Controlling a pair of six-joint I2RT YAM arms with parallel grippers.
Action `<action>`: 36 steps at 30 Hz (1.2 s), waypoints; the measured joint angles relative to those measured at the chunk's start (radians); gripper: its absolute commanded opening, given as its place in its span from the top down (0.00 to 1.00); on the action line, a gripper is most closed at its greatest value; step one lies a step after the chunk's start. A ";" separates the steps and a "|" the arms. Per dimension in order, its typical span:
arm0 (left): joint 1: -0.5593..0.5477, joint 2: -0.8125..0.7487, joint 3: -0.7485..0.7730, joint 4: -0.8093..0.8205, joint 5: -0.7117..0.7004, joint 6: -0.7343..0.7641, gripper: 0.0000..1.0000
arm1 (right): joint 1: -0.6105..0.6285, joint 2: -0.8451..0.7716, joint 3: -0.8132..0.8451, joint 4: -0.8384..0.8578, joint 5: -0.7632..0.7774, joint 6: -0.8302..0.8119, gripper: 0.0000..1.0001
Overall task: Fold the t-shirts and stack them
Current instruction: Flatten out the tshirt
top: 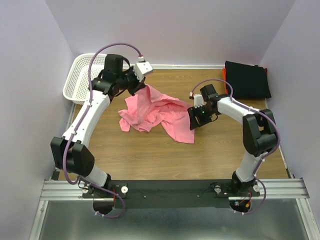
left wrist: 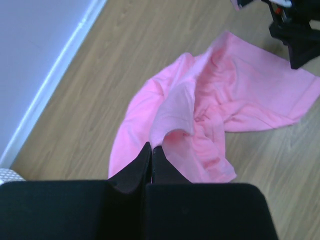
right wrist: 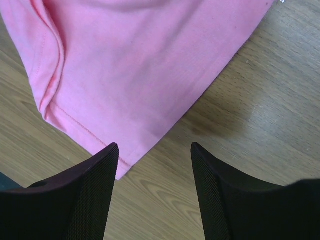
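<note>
**Fingers closed on the pink shirt at left, spread wide at right**

Fingers (left wrist: 142, 167) of the left gripper (left wrist: 151, 150) are pressed tight together, pinching a raised fold of the bright pink cloth t-shirt (left wrist: 220, 100). In the overhead view this edge of the shirt is pulled up into a peak at that gripper, toward the far left of the wooden table (top: 150, 160). The rest of the shirt lies crumpled near the table's middle.

At the right gripper (right wrist: 155, 145), the two black ribbed fingers (right wrist: 100, 175) stand wide apart and hold nothing. They hover low over the shirt's near right corner, where a stitched hem runs along the edge.

A black cloth t-shirt (top: 247, 80) lies folded flat in the far right corner. An orange-red cloth t-shirt (top: 224, 75) shows only as a strip at its left edge. A white plastic lattice basket (top: 80, 77) sits in the far left corner.
</note>
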 measured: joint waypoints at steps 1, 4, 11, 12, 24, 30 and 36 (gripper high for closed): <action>0.007 -0.007 0.003 0.009 -0.005 -0.009 1.00 | 0.000 0.008 0.002 0.000 0.000 0.002 0.32; 0.021 -0.013 0.003 0.045 -0.046 -0.045 1.00 | 0.000 0.029 0.002 0.000 0.000 0.006 0.32; 0.074 -0.013 -0.005 0.117 -0.128 -0.120 1.00 | 0.001 0.041 -0.007 0.001 0.006 0.006 0.36; 0.078 -0.013 -0.005 0.122 -0.132 -0.125 1.00 | 0.004 0.038 -0.011 0.002 0.006 0.006 0.38; 0.090 -0.004 -0.005 0.154 -0.146 -0.151 1.00 | 0.174 0.011 -0.044 0.000 0.093 0.024 0.41; 0.095 -0.004 -0.005 0.156 -0.147 -0.156 1.00 | 0.184 0.011 -0.044 -0.003 0.175 0.024 0.49; 0.112 -0.004 -0.005 0.161 -0.147 -0.162 1.00 | 0.160 0.019 -0.037 -0.005 0.330 -0.020 0.51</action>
